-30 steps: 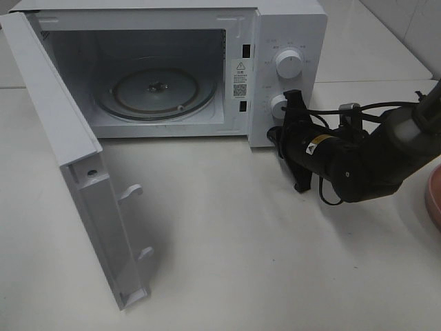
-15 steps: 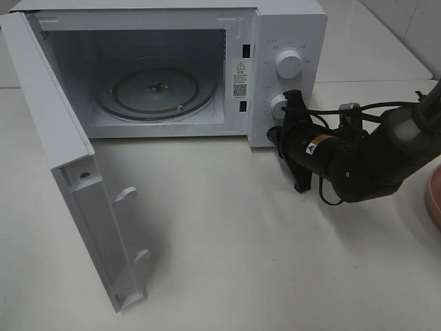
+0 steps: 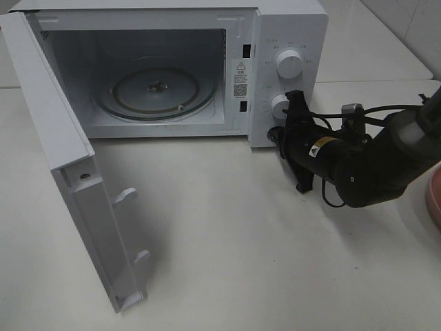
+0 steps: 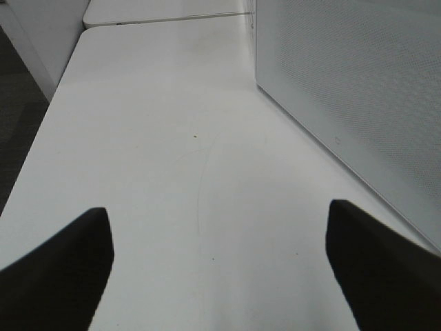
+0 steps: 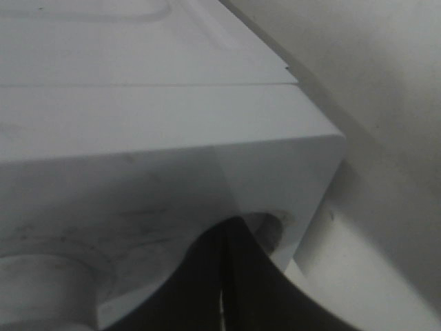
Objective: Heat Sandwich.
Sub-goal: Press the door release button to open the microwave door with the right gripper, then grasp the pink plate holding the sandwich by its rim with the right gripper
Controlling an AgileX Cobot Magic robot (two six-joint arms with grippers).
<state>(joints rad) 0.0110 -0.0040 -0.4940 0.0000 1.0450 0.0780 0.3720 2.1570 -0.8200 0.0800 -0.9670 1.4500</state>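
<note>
fingers [image 5: 186,289] of the right gripper [image 5: 224,238] sit pressed almost together, only a thin slit between them, holding nothing, at the microwave's [image 3: 207,41] lower front corner just below its lower knob [image 3: 279,105]. the left gripper's [image 4: 217,269] fingers [image 4: 55,269] stand wide apart and empty beside a mesh-patterned white panel of the microwave. opening looks done: the door [image 3: 76,186] hangs open and the turntable [image 3: 155,89] lies bare; fetching, loading, closing and setting the dial are left. the sandwich is in no view; only a pink plate's [image 3: 435,196] rim shows, well apart from the microwave's knob side. the high view alone shows cavity and plate; the left gripper shows only in its wrist view.
</note>
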